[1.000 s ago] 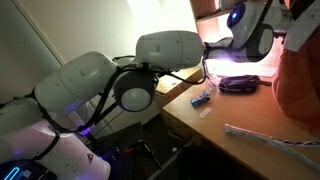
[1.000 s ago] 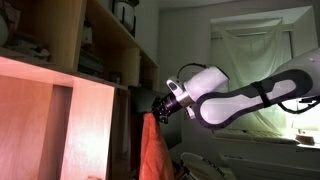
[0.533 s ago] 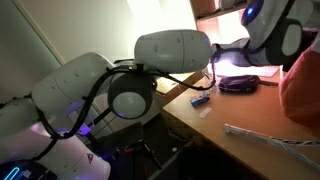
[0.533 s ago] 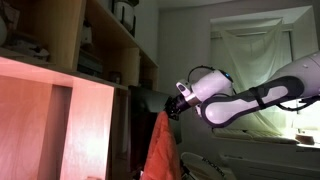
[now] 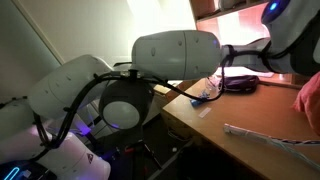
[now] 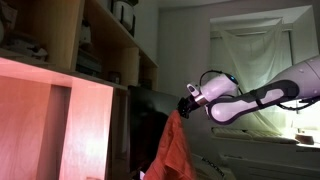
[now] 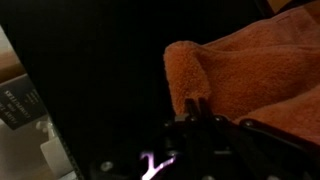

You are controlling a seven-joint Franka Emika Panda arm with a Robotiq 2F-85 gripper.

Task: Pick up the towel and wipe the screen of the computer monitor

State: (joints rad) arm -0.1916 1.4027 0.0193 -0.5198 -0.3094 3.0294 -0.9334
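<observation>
Towel [image 6: 172, 150]: held off the desk, hung from its top corner. Long axis is seen as near vertical in an exterior view, narrow at the pinched top and widening downward into loose folds. In the wrist view the towel [image 7: 250, 70] fills the upper right, with a rounded fold turned toward the left, just above the fingertips. Only an orange edge of the towel [image 5: 308, 100] is caught at the right border of an exterior view.

Monitor [image 7: 90, 60]: a black face is seen across the left and centre of the wrist view, just beside the towel's fold. Contact between cloth and screen cannot be judged.

Containers: a wooden shelf unit [image 6: 60, 90] is noted to the left of the towel. Its upper compartments hold dim items that cannot be identified.

Claw [image 6: 190, 97]: jaws are closed on the towel's top corner. In the wrist view the claw [image 7: 194, 105] is seen with its fingers drawn together, cloth bunched at and behind them.

Surroundings: a desk [image 5: 230, 125] is recorded beneath the arm [image 5: 175, 55], with a small blue object [image 5: 205, 97] and a white strip [image 5: 270, 140] lying on it.
</observation>
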